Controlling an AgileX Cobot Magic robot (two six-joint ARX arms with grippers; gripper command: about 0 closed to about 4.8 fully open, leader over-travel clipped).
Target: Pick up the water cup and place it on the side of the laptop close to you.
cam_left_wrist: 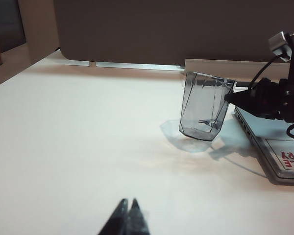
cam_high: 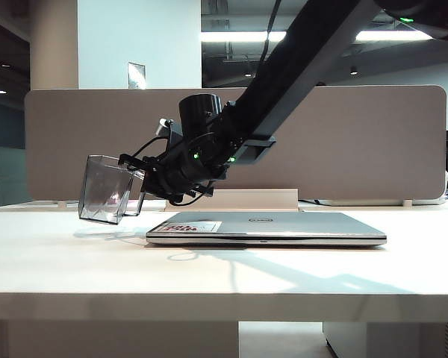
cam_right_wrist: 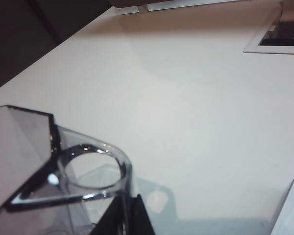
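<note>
- Grey partition (cam_high: 358, 142) stood behind the table (cam_high: 224, 276), beyond the right gripper (cam_high: 138, 186).
- Laptop (cam_high: 284, 226) lay closed, flat, just below and beside that gripper.
- Water cup (cam_high: 104, 190) hung tilted off the table, at the right gripper's tips, which were clamped on its handle.
- Left gripper (cam_left_wrist: 128, 215) sat closed and empty, well apart from the cup.

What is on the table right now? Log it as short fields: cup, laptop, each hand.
water cup: clear grey mug, tilted, base lifted off the table, left of the laptop in the exterior view
laptop: lid shut, flat on the table
right hand: shut on the water cup at its handle side
left hand: shut, holds nothing, apart from the cup
task state: cup not yet set on the laptop's near side
</note>
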